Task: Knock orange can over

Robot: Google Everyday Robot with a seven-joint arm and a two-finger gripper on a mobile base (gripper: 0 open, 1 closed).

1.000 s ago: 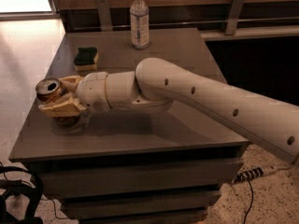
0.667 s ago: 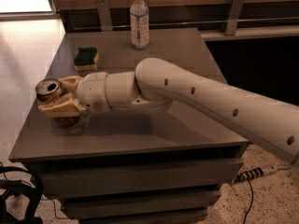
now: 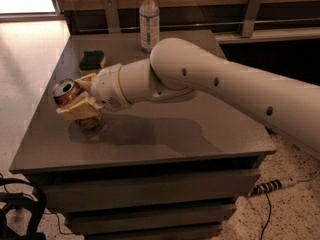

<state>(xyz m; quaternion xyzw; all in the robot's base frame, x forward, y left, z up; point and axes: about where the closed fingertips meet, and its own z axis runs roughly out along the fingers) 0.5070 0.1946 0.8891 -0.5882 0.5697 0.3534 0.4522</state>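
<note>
The orange can [image 3: 65, 91] is tilted with its silver pull-tab top pointing up and to the left, near the left edge of the grey table [image 3: 165, 129]. Its lower part rests near the tabletop beneath the fingers. My gripper [image 3: 75, 98] is at the left side of the table, and its tan fingers [image 3: 81, 110] are closed around the can from both sides. The white arm reaches in from the right across the table.
A clear plastic bottle [image 3: 149, 20] stands at the table's back edge. A green-and-yellow sponge [image 3: 92, 60] lies at the back left, just behind the gripper. The table's left edge is close to the can. A power strip [image 3: 272, 186] lies on the floor at the right.
The arm has shifted a little to the right and its elbow has risen. The tilted can has moved right with the gripper. Bottle and sponge have not moved.
</note>
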